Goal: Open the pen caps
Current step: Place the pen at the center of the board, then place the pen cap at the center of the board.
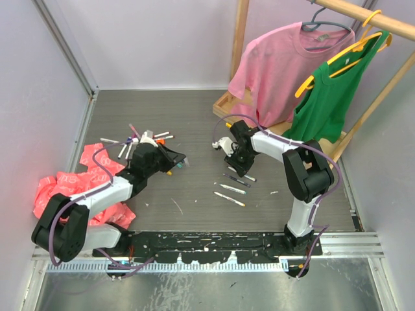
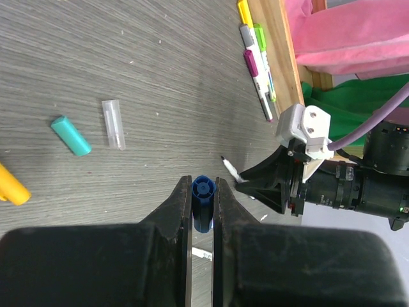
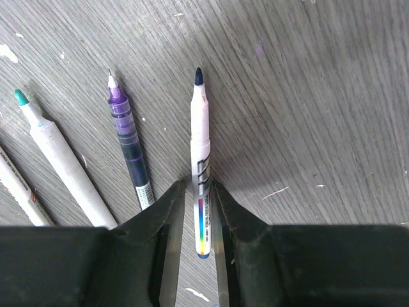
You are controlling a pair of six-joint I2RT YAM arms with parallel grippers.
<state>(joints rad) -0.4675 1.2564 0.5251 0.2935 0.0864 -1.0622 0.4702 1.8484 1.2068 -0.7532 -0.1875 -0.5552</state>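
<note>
Between the fingers of the left claw (image 2: 203,184), a blue pen cap (image 2: 202,206) is sitting clamped, its open end facing outward. Nearby, a teal cap (image 2: 71,135) and a clear cap (image 2: 113,123) are lying loose on the grey counter (image 2: 160,64). The right claw (image 3: 199,187) is straddling an uncapped white pen (image 3: 200,128); whether it is gripping it, I cannot tell. An uncapped purple pen (image 3: 128,147) is lying just beside it.

Open tabletop (image 1: 194,123) mid-scene; pens (image 1: 231,190) crowd R hand (image 3: 203,192); clothes rack (image 1: 228,103) behind.

Even diffuse light; faint shadows; foreground perhaps blurred.
</note>
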